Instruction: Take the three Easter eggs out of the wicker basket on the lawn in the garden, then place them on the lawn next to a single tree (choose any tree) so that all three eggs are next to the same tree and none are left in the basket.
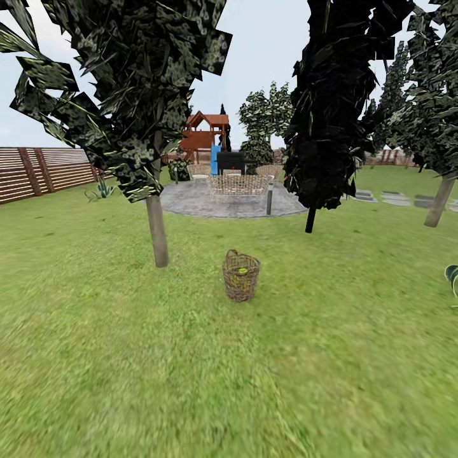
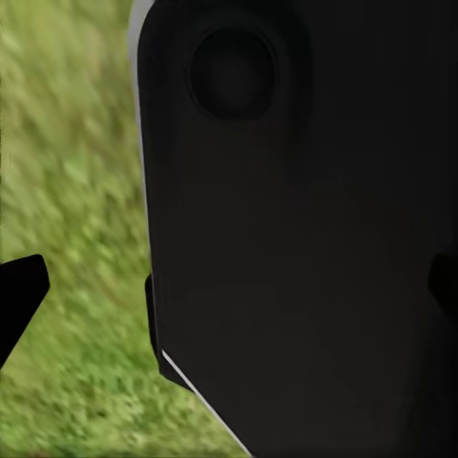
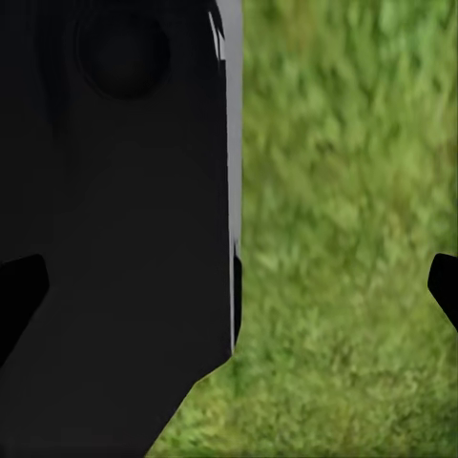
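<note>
While open lawn (image 1: 191, 381) fills the lower frame, you have free grass all around the basket (image 1: 241, 275), which stands at center just right of the pale tree (image 1: 156, 229). It is brown open weave, upright, with something yellow inside, likely eggs (image 1: 242, 271). Behind it lie the grey patio (image 1: 222, 200) and a dark tree (image 1: 331, 114); a fence (image 1: 44, 172) runs at left. In the wrist views, dark fingertips (image 3: 19, 286) sit at the frame sides over grass, so both claws are open and empty.
</note>
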